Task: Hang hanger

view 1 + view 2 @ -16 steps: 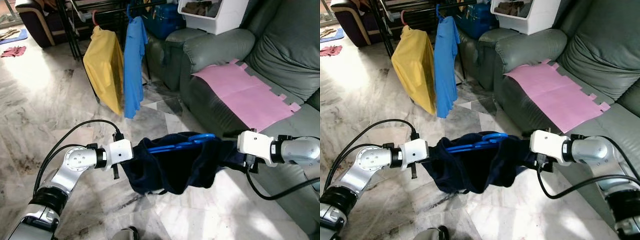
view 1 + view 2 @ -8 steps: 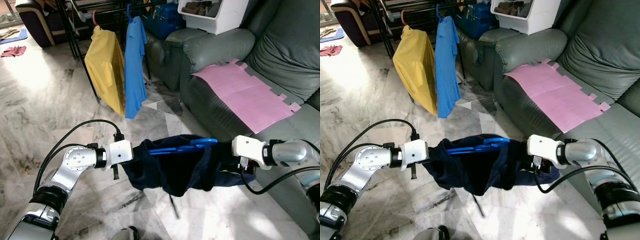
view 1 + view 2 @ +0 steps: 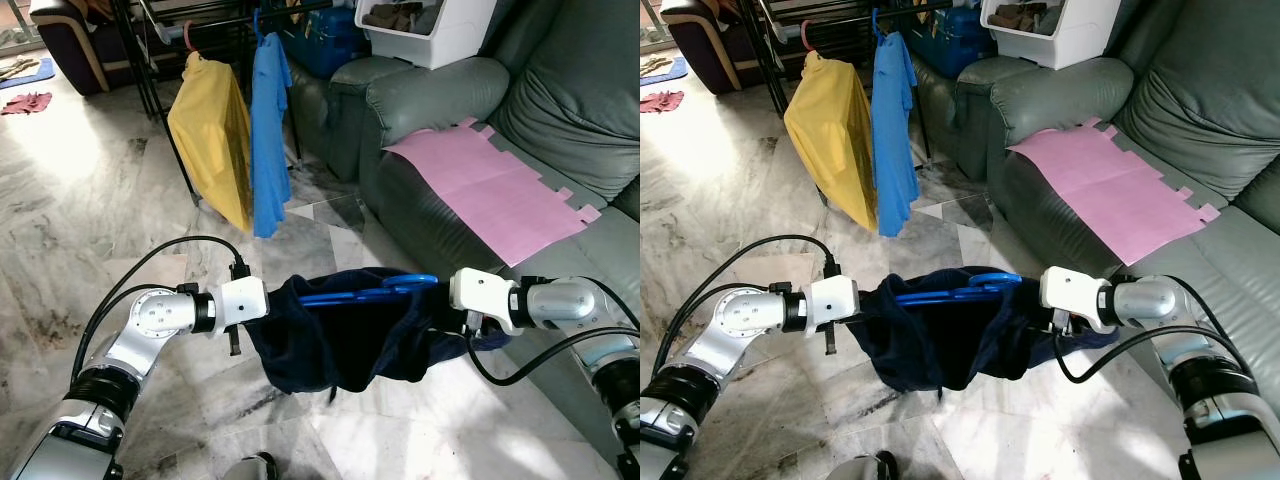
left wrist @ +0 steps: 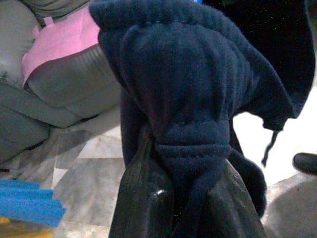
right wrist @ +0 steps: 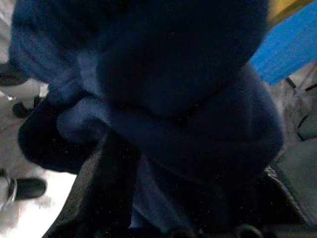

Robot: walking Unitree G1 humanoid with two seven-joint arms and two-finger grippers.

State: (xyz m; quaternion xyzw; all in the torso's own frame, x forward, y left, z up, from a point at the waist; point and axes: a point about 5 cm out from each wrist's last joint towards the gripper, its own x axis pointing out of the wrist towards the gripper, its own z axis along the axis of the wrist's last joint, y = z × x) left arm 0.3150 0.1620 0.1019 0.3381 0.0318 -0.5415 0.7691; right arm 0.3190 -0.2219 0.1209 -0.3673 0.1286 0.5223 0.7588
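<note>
Two hands of mine pinch the soft, ribbed dark navy fleece garment (image 3: 345, 330) at its ends, left hand (image 4: 190, 208) and right hand (image 5: 163, 218) each pressed onto bunched cloth, with the slim blue plastic hanger (image 3: 365, 293) lying across its top. Since a second ago my right hand has drawn inward, slackening the fabric. Open marble floor (image 3: 90, 220) lies left; the grey leather sofa (image 3: 440, 215) edges my right.

Blue hanger (image 3: 365, 293) mostly buried in the navy garment (image 3: 345, 335), only its top bar and hook showing; left pincer (image 4: 185, 198) and right pincer (image 5: 163, 198) fingertips swallowed by cloth; clothes rack (image 3: 160, 40) cut off at the far edge.
</note>
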